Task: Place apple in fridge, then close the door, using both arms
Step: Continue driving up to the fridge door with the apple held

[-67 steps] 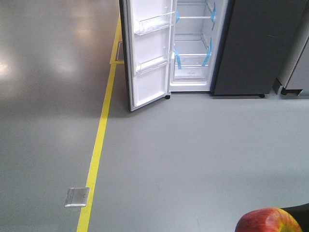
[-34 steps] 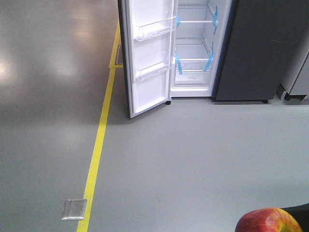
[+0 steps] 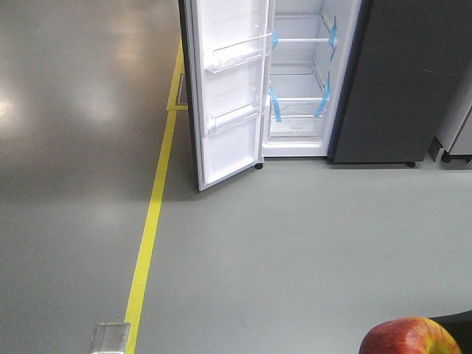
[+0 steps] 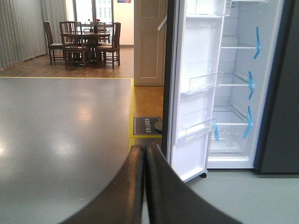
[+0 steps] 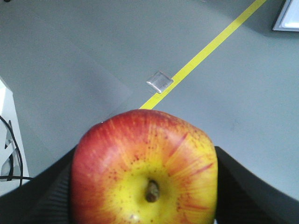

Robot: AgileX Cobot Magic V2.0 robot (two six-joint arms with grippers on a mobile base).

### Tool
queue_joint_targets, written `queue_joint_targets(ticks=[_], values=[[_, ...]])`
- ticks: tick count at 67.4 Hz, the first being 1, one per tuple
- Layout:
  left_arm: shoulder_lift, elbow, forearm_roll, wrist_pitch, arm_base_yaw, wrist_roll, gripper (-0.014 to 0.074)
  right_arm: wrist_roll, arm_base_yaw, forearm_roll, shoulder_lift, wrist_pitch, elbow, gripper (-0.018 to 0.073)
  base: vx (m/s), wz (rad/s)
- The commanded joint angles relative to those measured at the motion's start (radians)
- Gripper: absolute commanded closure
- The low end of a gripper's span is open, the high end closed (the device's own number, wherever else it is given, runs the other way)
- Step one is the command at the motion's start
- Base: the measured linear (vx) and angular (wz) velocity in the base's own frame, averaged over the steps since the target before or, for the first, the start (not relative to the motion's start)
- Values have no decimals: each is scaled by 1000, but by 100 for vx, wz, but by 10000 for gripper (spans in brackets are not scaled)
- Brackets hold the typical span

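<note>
A red and yellow apple fills the right wrist view, stem dimple facing the camera. My right gripper is shut on it, with a black finger on each side. The front view shows the same apple at the bottom right corner. The fridge stands ahead across the floor, its white interior and blue tape strips showing. Its door is swung wide open to the left, with clear bins on the inside. My left gripper is shut and empty, pointing toward the door's edge.
A yellow floor line runs toward the fridge's left side, with a metal floor plate on it. A dark grey panel adjoins the open compartment on the right. A grey unit sits far right. Table and chairs stand far back left.
The fridge has grown larger and shifted slightly right in the front view, and the floor plate has slid to the bottom edge. The apple stays held.
</note>
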Motion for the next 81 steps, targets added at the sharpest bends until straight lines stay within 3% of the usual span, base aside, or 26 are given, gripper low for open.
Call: queue_joint_targets(ticks=[1,81], values=[[-16,29,-9,-77,3,-2,601,-7,1,15,0,-66,-28,391,14,2],[-16,29,-9,-77,3,-2,601,-7,1,15,0,-62,-28,391,12,1]])
